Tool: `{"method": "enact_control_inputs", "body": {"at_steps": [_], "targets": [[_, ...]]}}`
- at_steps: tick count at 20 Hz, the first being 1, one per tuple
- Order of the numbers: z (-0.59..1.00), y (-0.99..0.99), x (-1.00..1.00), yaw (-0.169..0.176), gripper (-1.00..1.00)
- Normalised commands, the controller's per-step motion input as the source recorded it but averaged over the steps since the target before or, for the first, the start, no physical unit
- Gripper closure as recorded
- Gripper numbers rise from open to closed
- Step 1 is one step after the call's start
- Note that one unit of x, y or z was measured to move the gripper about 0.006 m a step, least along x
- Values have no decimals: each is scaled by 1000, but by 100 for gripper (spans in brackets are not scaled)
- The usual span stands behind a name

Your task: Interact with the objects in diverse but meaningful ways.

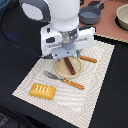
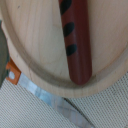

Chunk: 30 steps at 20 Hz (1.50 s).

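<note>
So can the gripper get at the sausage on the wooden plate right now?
Probably yes. The gripper hangs right over the brown sausage, which lies alone on the wooden plate with nothing covering it; the fork sits beside the plate.

Smooth, glossy brown sausage (image 2: 76, 42) on a matt pale wooden plate (image 2: 35, 45), woven cloth placemat (image 1: 97, 65) underneath, shiny metal fork (image 1: 52, 76) with an orange plastic handle, black worktop (image 1: 17, 47) matt.
</note>
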Motion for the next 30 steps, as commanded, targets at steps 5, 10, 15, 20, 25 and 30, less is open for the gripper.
{"method": "enact_control_inputs", "body": {"at_steps": [5, 10, 15, 20, 25, 30], "targets": [[-6, -5, 347, -42, -100], [-29, 0, 350, -34, -100], [0, 0, 398, -35, -100], [0, 0, 422, -41, -100], [0, 0, 454, -44, -100], [0, 0, 449, -48, 100]]}}
